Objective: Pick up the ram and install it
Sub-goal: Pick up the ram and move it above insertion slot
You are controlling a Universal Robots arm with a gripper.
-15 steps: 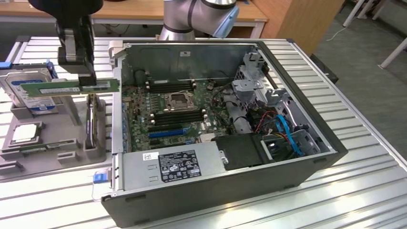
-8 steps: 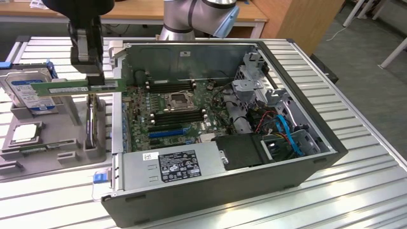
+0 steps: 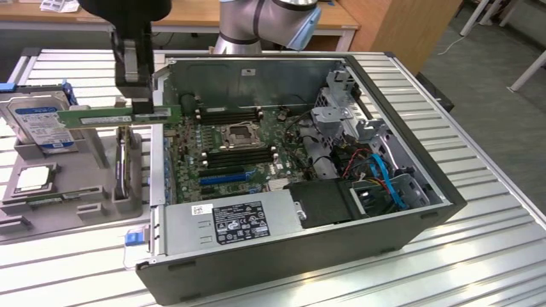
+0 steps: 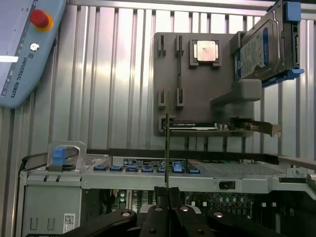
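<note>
**Exterior view.** The gripper [image 3: 139, 103] is hanging over the boundary between the grey fixture [image 3: 94, 195] and the open computer case [image 3: 410, 192]. Its jaws are standing almost together, pinching the ram [image 3: 102, 118] at the upper edge. The ram is being held clear of every surface, standing on edge with its long axis level. One end is reaching toward the hard drive [image 3: 38, 121] in the fixture. The other end is overlapping the case wall at the exterior view's left. The stick is not touching the motherboard [image 3: 256, 169]. The black memory slots [image 3: 229, 116] are lying to the exterior view's right of it, inside the case. A square CPU chip [image 3: 32, 179] is sitting in the fixture, and a power supply [image 3: 234, 220] is occupying the near corner of the case. Everything is resting on a slatted metal table [image 3: 477, 256].

**Wrist view.** The ram [image 4: 168, 143] is showing edge-on as a thin straight line running out from between the fingers [image 4: 160, 197], which are gripping it with only a sliver of gap. Beyond the stick, the case rim [image 4: 148, 168] is crossing the scene. Past it, the fixture [image 4: 197, 98] is carrying the CPU chip [image 4: 206, 51], the hard drive [image 4: 259, 49] and an expansion card [image 4: 195, 127]. A teach pendant [image 4: 22, 54] is lying on the table.
</note>
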